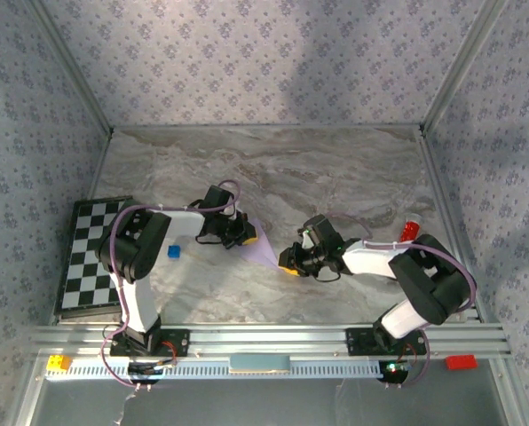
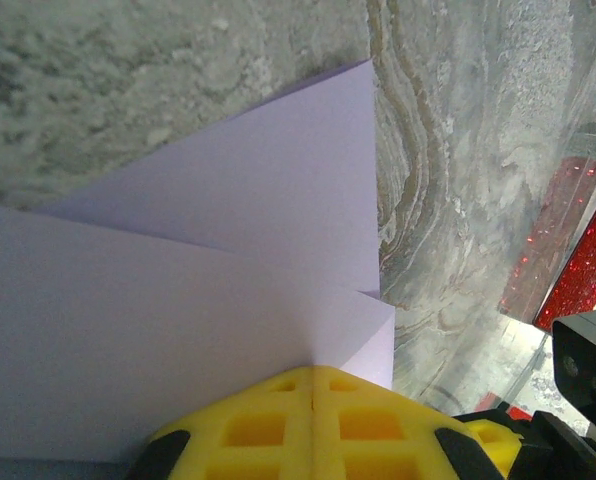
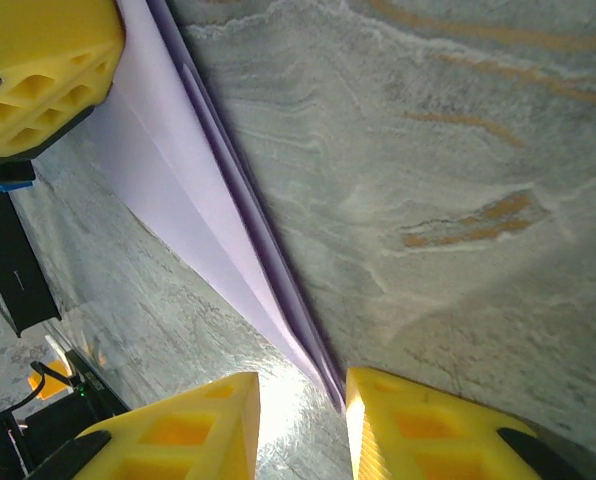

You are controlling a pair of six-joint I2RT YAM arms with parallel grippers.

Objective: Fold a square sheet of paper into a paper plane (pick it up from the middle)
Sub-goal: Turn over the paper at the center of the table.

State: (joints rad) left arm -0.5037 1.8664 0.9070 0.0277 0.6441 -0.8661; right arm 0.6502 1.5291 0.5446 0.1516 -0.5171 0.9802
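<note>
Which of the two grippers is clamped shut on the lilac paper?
The left gripper: its yellow fingers are pressed together on the folded lilac paper. The right gripper has its fingers apart, the paper's tip between them.

- The left arm (image 1: 149,244) reaches forward and rightward; the left gripper (image 1: 246,238) is closed tight.
- The right arm (image 1: 398,262) bends leftward; the right gripper (image 1: 288,264) has its jaws slightly apart.

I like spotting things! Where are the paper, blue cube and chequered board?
paper (image 1: 264,246): top view, its middle.
blue cube (image 1: 173,252): top view, its top face.
board (image 1: 87,257): top view, its middle.
</note>
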